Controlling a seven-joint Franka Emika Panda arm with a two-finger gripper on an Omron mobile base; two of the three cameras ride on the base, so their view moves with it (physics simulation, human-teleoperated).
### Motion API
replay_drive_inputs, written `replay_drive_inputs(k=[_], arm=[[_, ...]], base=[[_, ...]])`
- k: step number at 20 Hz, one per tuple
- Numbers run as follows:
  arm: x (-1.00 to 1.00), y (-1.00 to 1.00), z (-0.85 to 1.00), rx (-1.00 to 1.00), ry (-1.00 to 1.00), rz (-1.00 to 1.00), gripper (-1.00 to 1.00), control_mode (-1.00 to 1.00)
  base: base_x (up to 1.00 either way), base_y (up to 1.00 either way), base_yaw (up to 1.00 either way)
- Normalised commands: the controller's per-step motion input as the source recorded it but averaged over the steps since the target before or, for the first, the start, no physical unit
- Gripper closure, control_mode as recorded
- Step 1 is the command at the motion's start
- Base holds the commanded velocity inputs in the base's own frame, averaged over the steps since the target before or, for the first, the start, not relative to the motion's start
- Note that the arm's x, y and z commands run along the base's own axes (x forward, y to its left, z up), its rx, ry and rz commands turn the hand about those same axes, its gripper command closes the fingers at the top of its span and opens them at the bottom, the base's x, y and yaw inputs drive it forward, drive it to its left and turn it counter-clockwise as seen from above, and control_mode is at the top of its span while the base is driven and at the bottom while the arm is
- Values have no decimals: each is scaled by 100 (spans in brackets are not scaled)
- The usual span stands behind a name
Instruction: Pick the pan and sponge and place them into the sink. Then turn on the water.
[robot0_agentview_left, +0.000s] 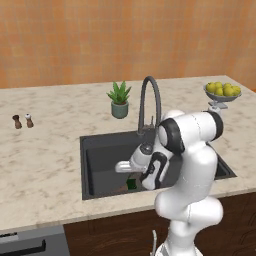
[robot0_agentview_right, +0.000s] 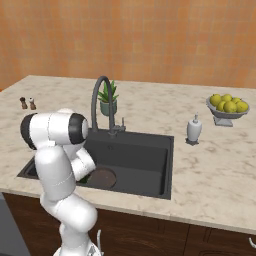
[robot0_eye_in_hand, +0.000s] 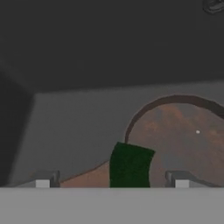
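While base views partly hide it, claw (robot0_eye_in_hand: 113, 178) gapes empty above sponge (robot0_eye_in_hand: 130, 165) on pan (robot0_eye_in_hand: 183, 140)

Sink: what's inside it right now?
The pan lies on the sink floor, with the sponge green face up at its left edge. The arm covers much of the basin in both base views. No water stream shows.
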Motion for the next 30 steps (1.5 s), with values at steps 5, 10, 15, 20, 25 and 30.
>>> replay_drive_inputs(k=[5, 10, 15, 20, 25, 30], arm=[[-7, 51, 94, -11, 0, 0, -100, -100], [-3, 28, 100, -14, 0, 0, -100, -100], [-17, 26, 100, -15, 0, 0, -100, -100], [-29, 37, 100, -15, 0, 0, -100, -100], [-33, 8, 93, -18, -12, 0, -100, -100], [-28, -73, 90, 0, -8, 1, -100, -100]], base=[[0, 0, 0], [0, 0, 0], [0, 0, 0], [0, 0, 0], [0, 0, 0], [0, 0, 0]])
